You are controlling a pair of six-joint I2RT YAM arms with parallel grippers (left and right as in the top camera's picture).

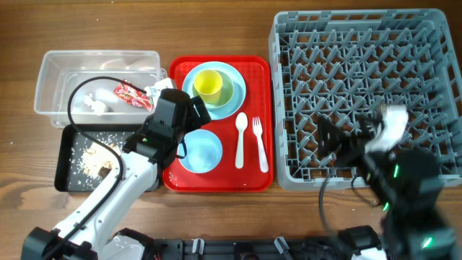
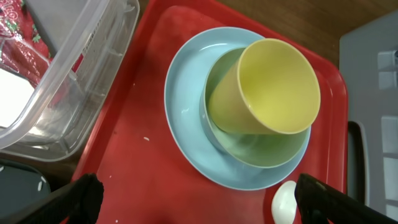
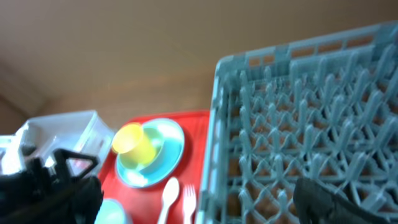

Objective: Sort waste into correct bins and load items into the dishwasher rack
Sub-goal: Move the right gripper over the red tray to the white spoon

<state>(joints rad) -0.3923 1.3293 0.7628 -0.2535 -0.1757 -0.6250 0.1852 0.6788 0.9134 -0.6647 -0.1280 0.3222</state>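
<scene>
On the red tray point(image 1: 253, 72) a yellow cup point(image 1: 208, 83) lies tilted in a pale green bowl point(image 2: 261, 146), which sits on a light blue plate point(image 2: 186, 112). A small blue bowl point(image 1: 200, 152), a white spoon point(image 1: 240, 141) and a fork point(image 1: 258, 144) lie in front of them. The red wrapper point(image 1: 130, 94) and tissue point(image 1: 94, 103) are in the clear tub point(image 1: 50, 79). Food scraps point(image 1: 90, 155) are in the black tray point(image 1: 66, 173). My left gripper point(image 2: 199, 205) hangs open over the tray, just short of the plate. My right gripper point(image 3: 199, 205) is open above the rack's point(image 1: 368, 87) front left part.
The clear tub's wall point(image 2: 68, 93) stands right beside the red tray's left edge. The black tray lies in front of the tub, partly under my left arm. The grey rack takes up the table's right side, touching the red tray.
</scene>
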